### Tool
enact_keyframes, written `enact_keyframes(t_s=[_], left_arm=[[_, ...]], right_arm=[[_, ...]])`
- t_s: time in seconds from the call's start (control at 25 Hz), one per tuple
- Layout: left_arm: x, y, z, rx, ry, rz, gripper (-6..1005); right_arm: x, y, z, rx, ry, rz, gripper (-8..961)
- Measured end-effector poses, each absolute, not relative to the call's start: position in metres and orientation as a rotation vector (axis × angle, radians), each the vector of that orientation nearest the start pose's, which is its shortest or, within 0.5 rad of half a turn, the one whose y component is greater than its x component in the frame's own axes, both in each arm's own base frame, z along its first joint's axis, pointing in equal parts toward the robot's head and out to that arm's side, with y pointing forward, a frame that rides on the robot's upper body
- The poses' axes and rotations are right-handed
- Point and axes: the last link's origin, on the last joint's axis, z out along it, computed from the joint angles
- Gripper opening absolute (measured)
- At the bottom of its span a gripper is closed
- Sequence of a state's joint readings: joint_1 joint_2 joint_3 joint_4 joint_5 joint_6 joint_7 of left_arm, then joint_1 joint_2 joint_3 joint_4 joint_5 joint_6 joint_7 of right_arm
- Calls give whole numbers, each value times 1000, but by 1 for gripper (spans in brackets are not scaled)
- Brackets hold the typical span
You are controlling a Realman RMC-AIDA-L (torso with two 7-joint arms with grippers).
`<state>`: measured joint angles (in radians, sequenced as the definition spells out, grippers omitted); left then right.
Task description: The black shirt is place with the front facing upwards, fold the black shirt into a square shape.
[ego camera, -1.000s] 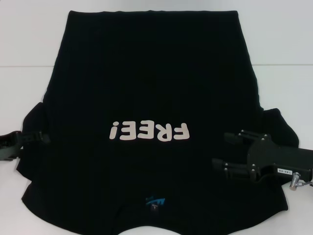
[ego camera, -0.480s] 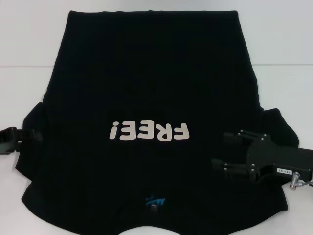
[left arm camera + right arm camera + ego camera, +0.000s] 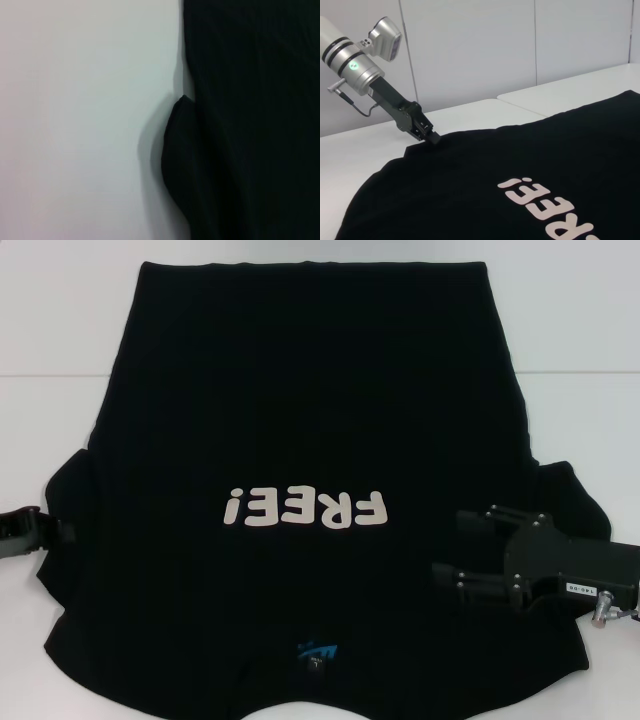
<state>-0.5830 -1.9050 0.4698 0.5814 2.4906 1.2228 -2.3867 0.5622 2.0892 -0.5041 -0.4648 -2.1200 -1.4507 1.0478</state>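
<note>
Plainly, we saw the left gripper [image 3: 433, 138] at the edge of the shirt's [image 3: 310, 420] left sleeve, its fingertips down on the cloth, though we could not tell whether they were spread or pinching. Our right gripper [image 3: 462, 548] hovered over the right side of the shirt with its fingers apart. The shirt lay flat, front up, on the white table [image 3: 60, 330], its "FREE!" lettering [image 3: 305, 509] showing and a small blue logo [image 3: 318, 651] near the collar.

Bright, even room light washes the white table [image 3: 60, 330] pale, without glare. The black shirt [image 3: 310, 410] swallows detail; beside its sleeve [image 3: 182, 150] lie two soft, overlapping shadows.
</note>
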Motion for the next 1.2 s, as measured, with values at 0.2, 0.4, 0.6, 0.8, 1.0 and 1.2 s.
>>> enact_keyframes(t_s=[0.2,0.4,0.6,0.8,1.0,1.2], left_arm=[[-369,359,75,-1846,-1832,-290,142],[-369,359,75,-1847,-1829,-279,0],[-370,361,80,-1839,-1817,-284,0],[-369,365,96,-1825,-1779,-286,0],[-367,370,116,-1800,-1762,-292,-1],[-358,374,126,-1825,-1745,-293,-1]], right_arm=[[284,326,-28,-2666,447,629,852],[284,326,-27,-2662,449,631,852],[284,326,-27,-2662,449,633,852],[284,326,-27,-2660,450,634,852],[284,326,-27,-2659,451,637,852],[284,325,-27,-2658,452,638,852]])
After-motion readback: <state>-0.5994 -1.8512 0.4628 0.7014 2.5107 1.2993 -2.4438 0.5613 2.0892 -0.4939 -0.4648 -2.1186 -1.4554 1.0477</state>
